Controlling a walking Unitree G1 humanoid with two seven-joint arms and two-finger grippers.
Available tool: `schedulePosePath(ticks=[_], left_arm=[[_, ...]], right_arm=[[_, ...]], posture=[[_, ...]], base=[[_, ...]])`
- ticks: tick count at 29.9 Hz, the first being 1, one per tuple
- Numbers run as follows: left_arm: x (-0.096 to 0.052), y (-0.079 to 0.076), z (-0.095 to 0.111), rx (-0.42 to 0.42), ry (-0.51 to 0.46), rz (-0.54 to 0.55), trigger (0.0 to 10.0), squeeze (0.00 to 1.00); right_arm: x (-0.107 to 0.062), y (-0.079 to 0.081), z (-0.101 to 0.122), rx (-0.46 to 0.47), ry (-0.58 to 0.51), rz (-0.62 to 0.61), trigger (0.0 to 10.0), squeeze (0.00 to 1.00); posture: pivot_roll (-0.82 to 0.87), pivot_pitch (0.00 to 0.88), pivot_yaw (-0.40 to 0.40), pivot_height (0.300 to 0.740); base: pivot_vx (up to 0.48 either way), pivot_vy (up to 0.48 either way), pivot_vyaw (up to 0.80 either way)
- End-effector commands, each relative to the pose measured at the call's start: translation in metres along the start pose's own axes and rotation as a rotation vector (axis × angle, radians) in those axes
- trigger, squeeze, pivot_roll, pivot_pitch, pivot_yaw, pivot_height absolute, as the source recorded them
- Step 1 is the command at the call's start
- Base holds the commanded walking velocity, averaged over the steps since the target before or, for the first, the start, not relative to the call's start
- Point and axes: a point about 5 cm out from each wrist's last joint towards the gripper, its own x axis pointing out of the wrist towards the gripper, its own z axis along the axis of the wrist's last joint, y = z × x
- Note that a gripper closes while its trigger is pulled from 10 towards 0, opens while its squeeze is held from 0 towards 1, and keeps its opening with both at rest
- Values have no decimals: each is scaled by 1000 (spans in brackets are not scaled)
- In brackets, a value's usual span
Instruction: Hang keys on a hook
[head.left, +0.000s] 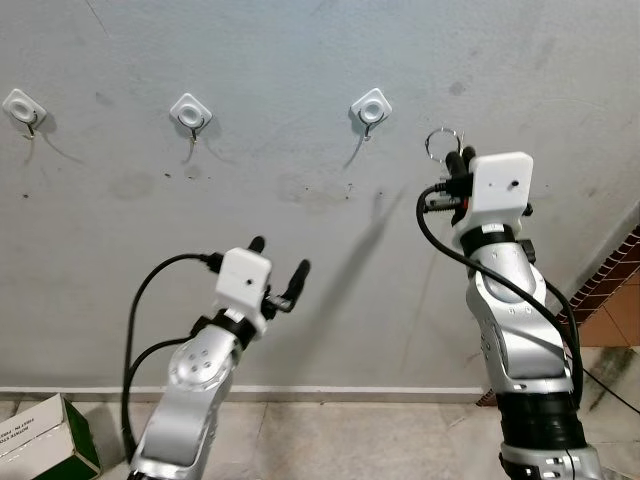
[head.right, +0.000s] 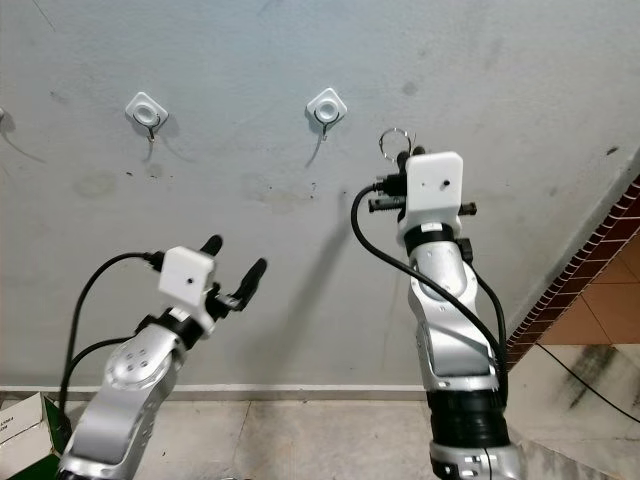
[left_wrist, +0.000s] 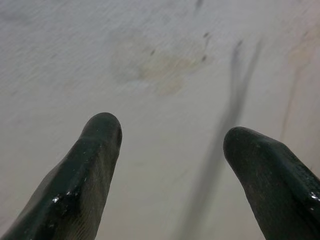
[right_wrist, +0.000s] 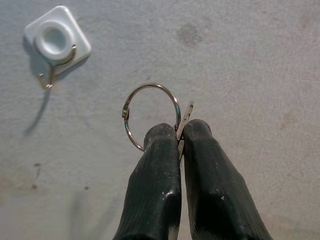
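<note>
Overall: grey, stained wall (head.left: 300, 290) with three white hooks in a row, pale floor (head.left: 350, 440) below.
Box: green and white carton (head.left: 45, 435) on the floor at far left; print on it too small to read.
Left hook: white square pad with bent wire (head.left: 22, 108), bare.
Middle hook: same kind (head.left: 191, 112), bare.
Left end effector: (head.left: 282, 256) raised toward the wall below the middle and right hooks, released, black fingers (left_wrist: 95, 150) spread apart, grasping nothing.
Right hook: white pad with wire hook (right_wrist: 56, 41), bare, just up and left of the key ring.
Keys: thin silver split ring (right_wrist: 150, 116) with a flat metal piece at its side, pinched at the edge, close to the wall, apart from the hook.
Right end effector: (right_wrist: 180, 131) lifted high on an upright arm, clenched on the keys.
</note>
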Motion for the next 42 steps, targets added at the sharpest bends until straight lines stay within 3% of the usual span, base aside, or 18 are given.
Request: schedulePosePath(ticks=[1,7,16,26,42], left_arm=[[-6,6,2,4,6,29,10000,0],[-26,23,-12,-19,90,56,10000,0],[-26,38,-5,-22,106,69,10000,0],[-26,37,0,-154,118,135,10000,0],[-24,39,3,-170,136,138,10000,0]], right_arm=[[-3,0,9,4,-25,10,10000,0],[-13,-1,1,22,35,20,10000,0],[-14,3,-1,38,58,41,10000,0],[-15,6,-4,31,77,57,10000,0],[-15,9,-4,40,82,54,10000,0]], posture=[[20,17,31,740],[29,19,21,740],[34,12,12,740],[33,12,10,740],[32,19,17,740]], base=[[0,0,0],[0,0,-237],[0,0,-754],[0,0,-41],[0,245,0]])
